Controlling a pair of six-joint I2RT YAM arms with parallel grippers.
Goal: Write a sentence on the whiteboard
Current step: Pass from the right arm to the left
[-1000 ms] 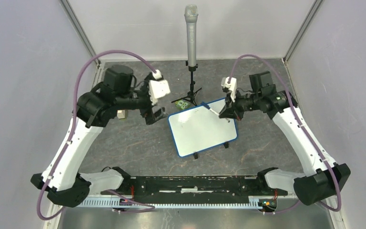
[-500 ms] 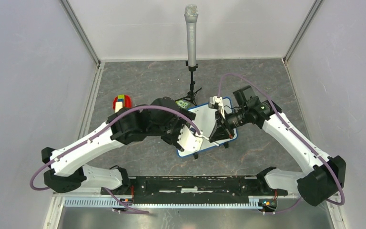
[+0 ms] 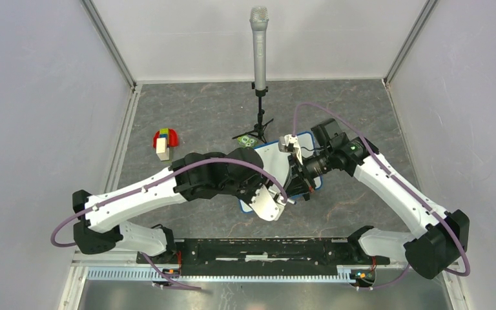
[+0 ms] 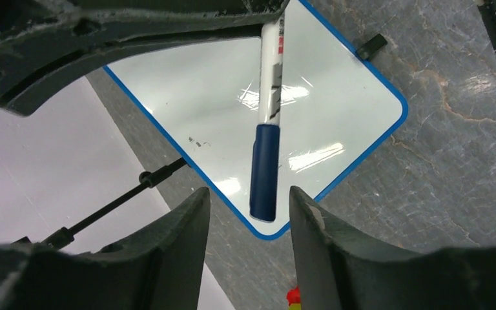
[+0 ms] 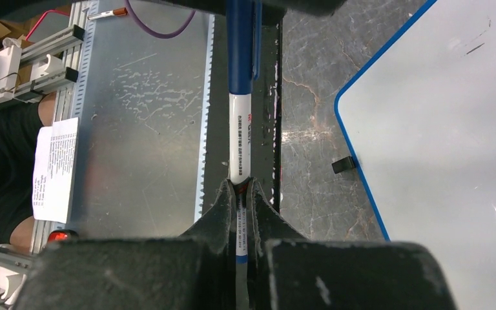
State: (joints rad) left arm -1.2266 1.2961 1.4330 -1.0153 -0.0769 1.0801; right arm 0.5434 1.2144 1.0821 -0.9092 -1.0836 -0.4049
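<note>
Swung in from just beside the board, the left arm point(image 3: 142, 190) now reaches over the whiteboard point(image 4: 342, 90), and the right arm point(image 3: 394, 187) has drawn toward the board's near edge to meet it; a red block stack point(image 3: 163, 140), mostly hidden under the left arm a second ago, shows plainly. Nearest the bases, a black rail point(image 3: 258, 248) runs along the table's front edge. Just beyond it the two grippers come together above the near part of the board. The right gripper point(image 5: 241, 183) is clenched on the white barrel of a marker point(image 5: 239, 145), fingers pinched tight. The marker's blue cap point(image 4: 264, 168) is on, and that capped end lies between the fingers point(image 4: 181, 245) of the left gripper point(image 4: 248, 191), which stands released: a gap shows on each side of the cap, so neither finger touches it (the top view hides this meeting under the left wrist). Beneath the marker the board lies on the grey table point(image 3: 200, 110), turned at an angle, blue-edged, one small black foot point(image 4: 369, 46) showing at its side. Its white face bears a few small dark specks and glare. Farther back a small green thing point(image 3: 247, 139) lies just beyond the board's far corner, the block stack sits well to its left, and a microphone point(image 3: 259, 39) on a tripod stands at the rear.
</note>
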